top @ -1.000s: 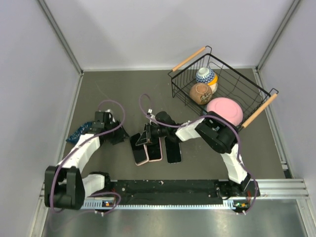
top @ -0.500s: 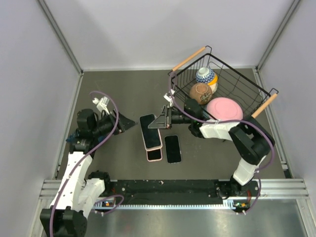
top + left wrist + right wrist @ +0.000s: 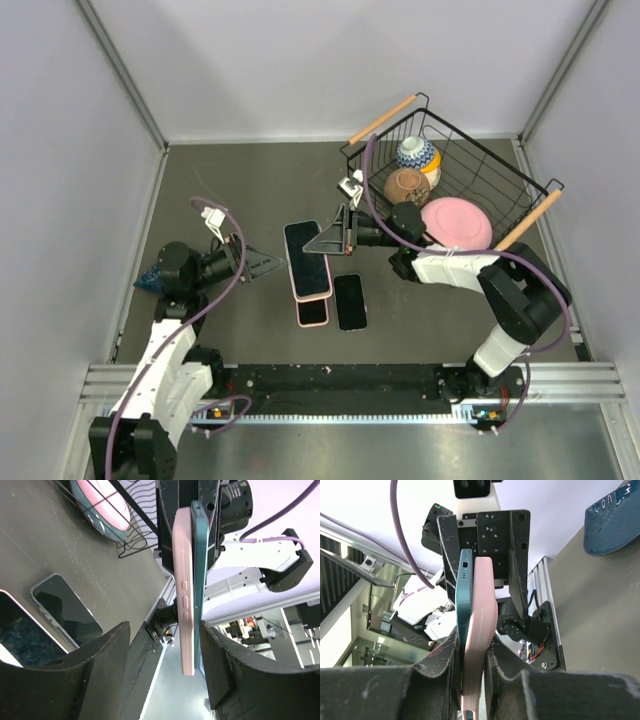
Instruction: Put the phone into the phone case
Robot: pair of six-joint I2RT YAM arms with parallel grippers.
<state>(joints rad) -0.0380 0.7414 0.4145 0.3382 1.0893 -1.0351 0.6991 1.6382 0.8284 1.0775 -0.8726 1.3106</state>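
Right gripper (image 3: 472, 655) clenched on pink phone case (image 3: 481, 630). Teal phone (image 3: 464, 590) lies flat against the case, both held over the table (image 3: 230, 190). Cannot tell if the phone is seated. Left gripper (image 3: 162, 640) spread wide, fingers flanking the pair's end, apart from it. Black phone (image 3: 349, 301) lies below; wire basket (image 3: 500, 150) beyond.

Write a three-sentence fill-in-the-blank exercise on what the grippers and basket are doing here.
1. The right gripper clamps a teal phone together with a ___ case.
2. The left gripper holds nothing; its jaws are ___.
3. The pink bowl sits inside the wire ___.

Missing words: pink; open; basket
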